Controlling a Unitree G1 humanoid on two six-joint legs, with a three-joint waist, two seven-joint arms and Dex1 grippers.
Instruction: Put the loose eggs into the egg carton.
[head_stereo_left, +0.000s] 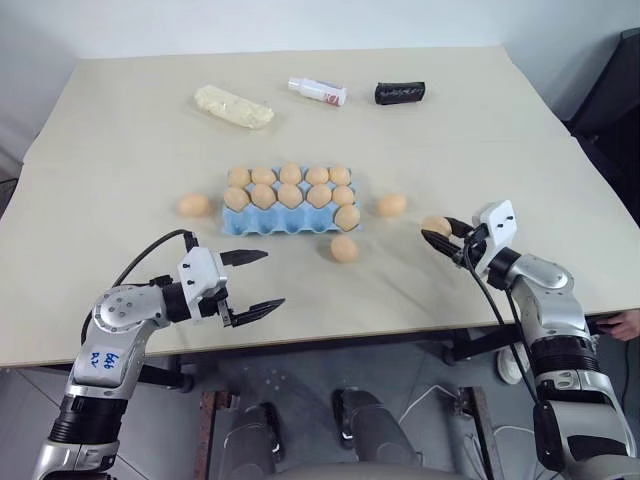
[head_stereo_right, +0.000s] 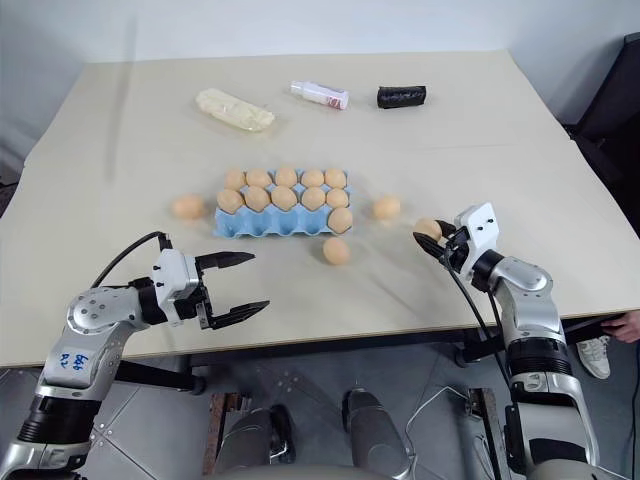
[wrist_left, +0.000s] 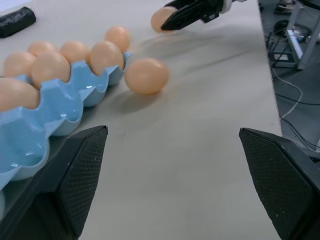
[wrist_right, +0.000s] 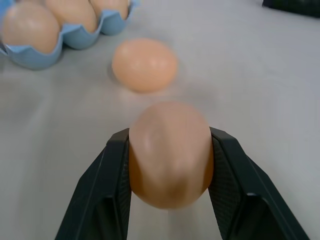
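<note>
The light blue egg carton (head_stereo_left: 256, 226) lies mid-table with several tan eggs in its cups. One loose egg (head_stereo_left: 193, 205) rests left of it, another (head_stereo_left: 344, 248) just in front of its right end, and a third (head_stereo_left: 392, 205) to its right. Further right, my right gripper (head_stereo_left: 437, 232) is shut on another egg (wrist_right: 170, 155), held level just above the table. My left gripper (head_stereo_left: 255, 281) hangs open and holds nothing near the front edge, in front of the carton's left end. The left wrist view shows the front egg (wrist_left: 146, 76) beside the carton (wrist_left: 60, 112).
Along the far side lie a pale yellow lumpy block (head_stereo_left: 233, 106), a white bottle (head_stereo_left: 318, 91) and a black roll (head_stereo_left: 400, 93). The table's front edge (head_stereo_left: 330, 335) runs just below both grippers.
</note>
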